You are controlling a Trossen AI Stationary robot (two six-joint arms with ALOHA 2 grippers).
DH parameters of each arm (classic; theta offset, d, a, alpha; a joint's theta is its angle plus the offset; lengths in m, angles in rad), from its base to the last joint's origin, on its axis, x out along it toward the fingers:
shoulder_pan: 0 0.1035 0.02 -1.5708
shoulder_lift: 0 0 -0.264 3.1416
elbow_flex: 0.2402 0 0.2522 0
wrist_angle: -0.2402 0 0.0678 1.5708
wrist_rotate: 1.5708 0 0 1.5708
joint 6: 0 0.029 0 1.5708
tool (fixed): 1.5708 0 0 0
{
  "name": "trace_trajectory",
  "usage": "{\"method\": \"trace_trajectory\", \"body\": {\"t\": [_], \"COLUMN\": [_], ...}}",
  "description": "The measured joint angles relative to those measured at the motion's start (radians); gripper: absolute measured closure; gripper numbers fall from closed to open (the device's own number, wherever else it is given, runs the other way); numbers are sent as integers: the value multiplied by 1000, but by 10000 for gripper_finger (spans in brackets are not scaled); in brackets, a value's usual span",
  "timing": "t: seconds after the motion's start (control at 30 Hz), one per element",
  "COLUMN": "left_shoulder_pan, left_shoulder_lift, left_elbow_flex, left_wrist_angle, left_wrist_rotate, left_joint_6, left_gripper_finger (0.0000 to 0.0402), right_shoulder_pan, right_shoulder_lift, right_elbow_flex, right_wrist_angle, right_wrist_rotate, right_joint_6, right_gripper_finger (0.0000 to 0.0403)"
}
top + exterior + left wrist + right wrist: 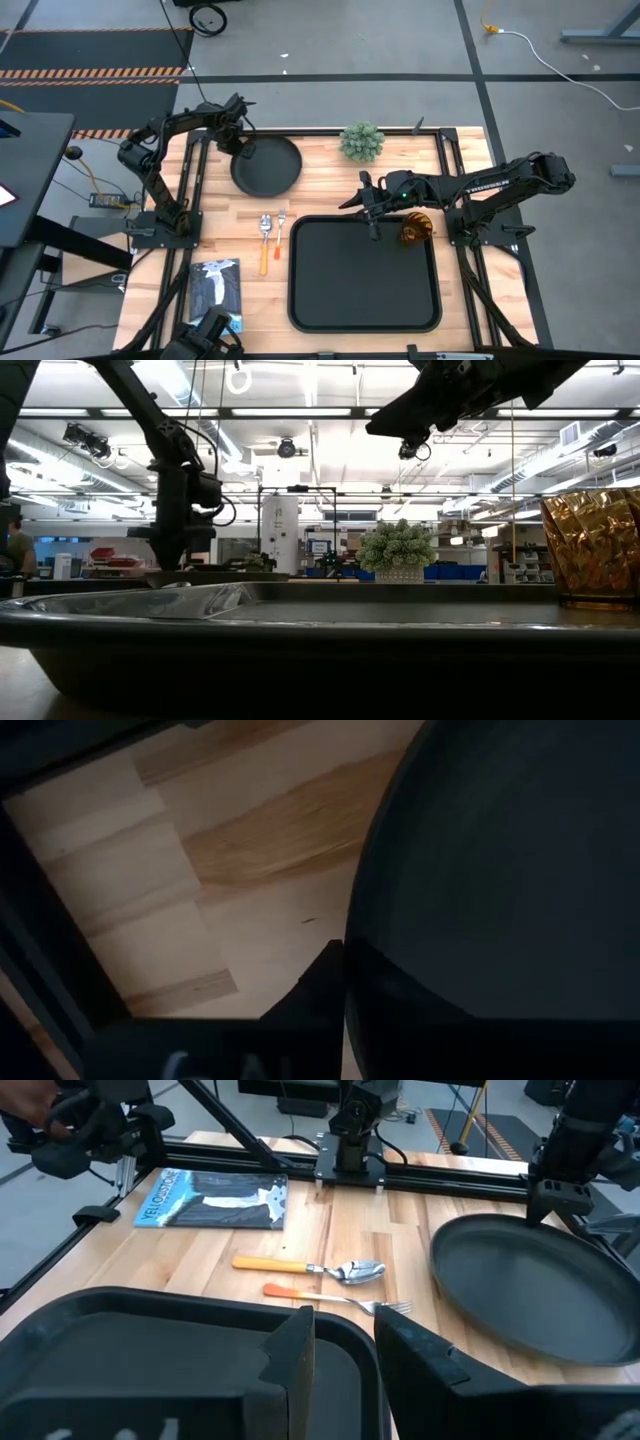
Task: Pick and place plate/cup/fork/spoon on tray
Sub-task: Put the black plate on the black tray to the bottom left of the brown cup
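Note:
The round black plate (267,165) lies at the table's far middle-left. My left gripper (243,150) stands at its far-left rim and is shut on it. The black tray (293,275) lies in the near middle, and the amber cup (416,228) stands upright in its far right corner. The spoon (265,240) and the fork (281,228) lie side by side on the table, left of the tray. My right gripper (372,215) hovers open and empty over the tray's far edge (150,1305). My left gripper is at the plate's far-left rim (352,970), coming from above with its fingers pointing down. One finger (318,982) shows outside the rim; the other is lost against the dark plate. Whether the plate is lifted off the table, I cannot tell.
A small potted plant (362,141) stands at the far edge, right of the plate. A booklet (216,290) lies at the near left. Black frame rails (196,190) run along the table's sides. Bare wood shows between the plate and the tray.

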State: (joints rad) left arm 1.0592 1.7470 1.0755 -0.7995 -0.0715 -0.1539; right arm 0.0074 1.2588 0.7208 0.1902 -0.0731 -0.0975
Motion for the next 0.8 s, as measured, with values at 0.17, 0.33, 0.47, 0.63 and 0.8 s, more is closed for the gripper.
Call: {"method": "trace_trajectory", "body": {"t": [0.17, 0.33, 0.47, 0.63, 0.8], "left_shoulder_pan": [0, -15, -17, -17, -32], "left_shoulder_lift": [0, 0, -8, -35, -51], "left_elbow_flex": [0, 0, -1, 7, 56], "left_wrist_angle": [-1, 6, 8, -2, -22], "left_wrist_rotate": [-1, 28, 100, 162, 197], "left_joint_6": [1, 9, 29, 34, 35], "left_gripper_finger": [391, 391, 391, 391, 391], "right_shoulder_pan": [0, 0, 0, 0, -10], "right_shoulder_lift": [0, 0, 0, 0, 0], "right_elbow_flex": [0, 0, 0, 0, 0], "right_wrist_angle": [-3, -8, -10, -29, -50], "right_wrist_rotate": [0, 0, 0, 0, 1], "right_joint_6": [0, 0, -1, 1, 15], "right_gripper_finger": [289, 289, 289, 289, 289]}}
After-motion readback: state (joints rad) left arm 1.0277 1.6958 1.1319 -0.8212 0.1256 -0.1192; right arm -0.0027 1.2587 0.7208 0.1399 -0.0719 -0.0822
